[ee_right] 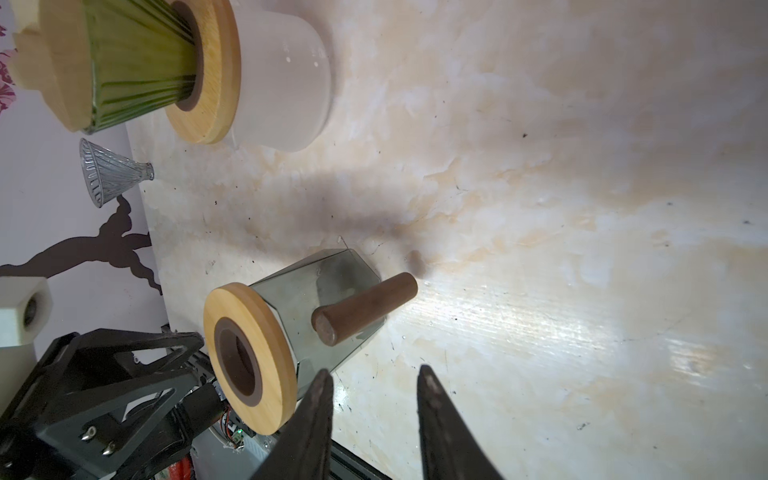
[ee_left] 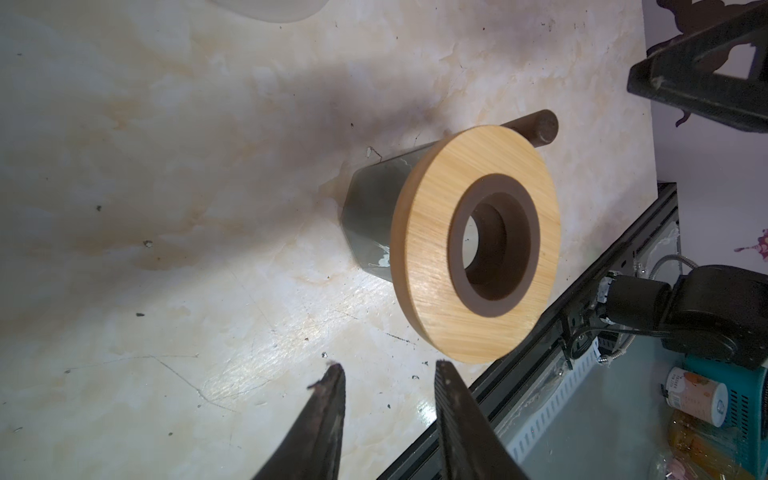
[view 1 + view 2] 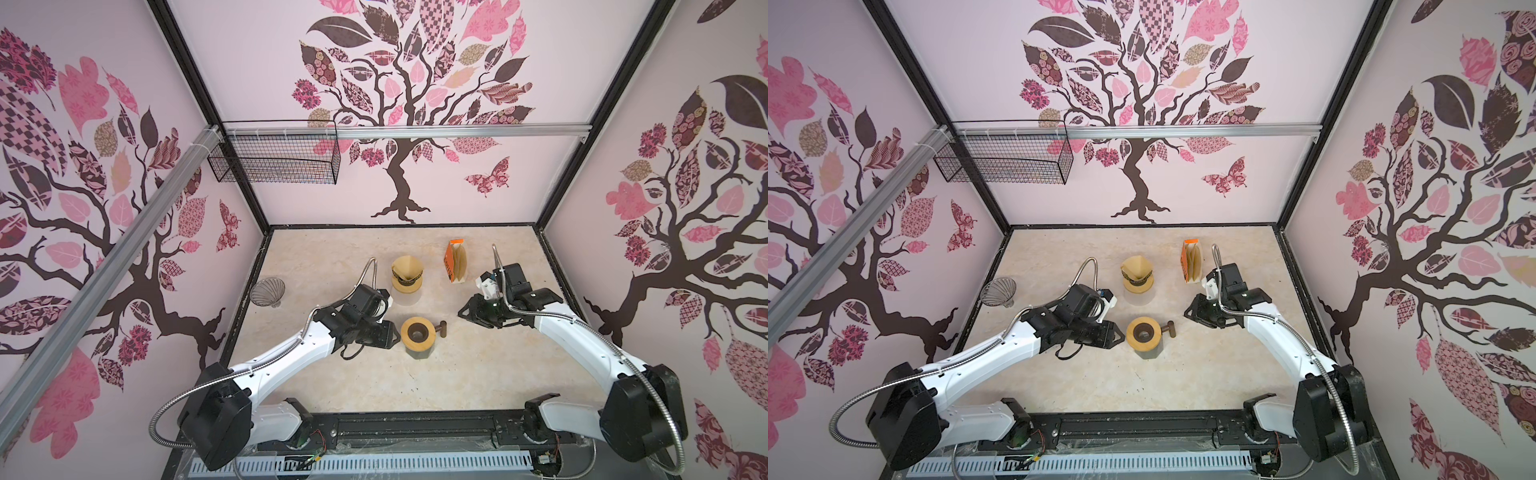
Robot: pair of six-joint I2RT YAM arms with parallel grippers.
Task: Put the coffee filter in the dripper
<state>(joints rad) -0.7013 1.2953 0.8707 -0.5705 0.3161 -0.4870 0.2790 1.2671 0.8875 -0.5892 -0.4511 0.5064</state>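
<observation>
A brown paper coffee filter (image 3: 405,264) sits opened in a green ribbed dripper (image 1: 137,66) that stands on a wooden ring over a white cup (image 1: 286,83) at mid-table. My left gripper (image 3: 395,332) is open and empty. Its tips are level with the left side of a grey glass server (image 2: 372,216) that has a wooden ring top and a brown handle. My right gripper (image 3: 462,312) is also open and empty. It hovers right of that server, and its fingertips (image 1: 428,382) are apart over bare table.
A clear glass dripper (image 3: 267,292) stands upright at the table's left edge. An orange box of spare filters (image 3: 451,262) stands at the back right. A wire basket (image 3: 274,156) hangs on the back wall. The black frame rail (image 2: 582,299) runs along the front edge.
</observation>
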